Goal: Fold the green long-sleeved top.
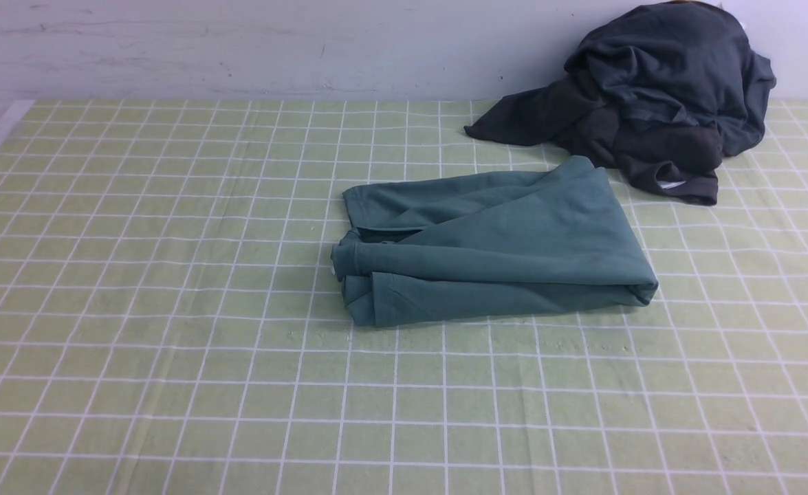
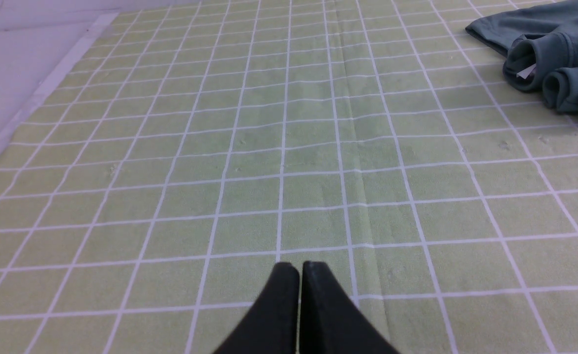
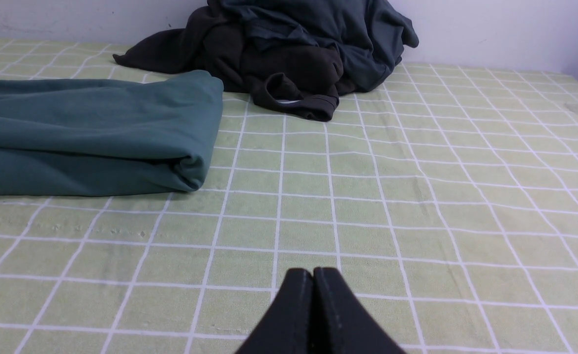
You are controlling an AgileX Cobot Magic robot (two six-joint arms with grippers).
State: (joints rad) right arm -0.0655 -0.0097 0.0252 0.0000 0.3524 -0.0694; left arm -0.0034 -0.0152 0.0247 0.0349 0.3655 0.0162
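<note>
Two tools closed and empty: left tool [image 2: 299,265], right tool [image 3: 313,271], both low over the checked worktop [image 1: 170,385], near edge | green long-sleeved top [image 1: 493,247] mid-worktop, folded into a compact bundle, well clear of both | step: fold looks finished; next calls for no grasp | dark garments [image 1: 651,96] heaped by the far wall
</note>
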